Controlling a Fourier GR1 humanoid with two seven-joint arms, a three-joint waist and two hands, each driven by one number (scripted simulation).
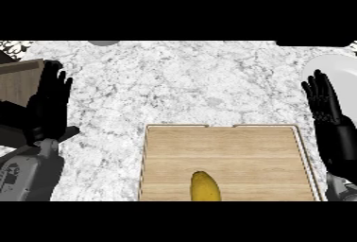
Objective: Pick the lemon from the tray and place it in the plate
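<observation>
Both hands open at the counter's sides, holding nothing.
Right hand (329, 118), fingers straight, at 3 o'clock, overlapping the white plate (339, 71); left hand (49, 106), fingers straight, at 9 o'clock. The yellow fruit (205, 187) lies on the wooden tray (230, 146) at 6 o'clock.

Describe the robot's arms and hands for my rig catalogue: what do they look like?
Both forearms are light grey with smooth casings; the left forearm bears small dark markings. Each ends in a black, segmented hand with slender fingers: left hand, right hand. No cables show.
</observation>
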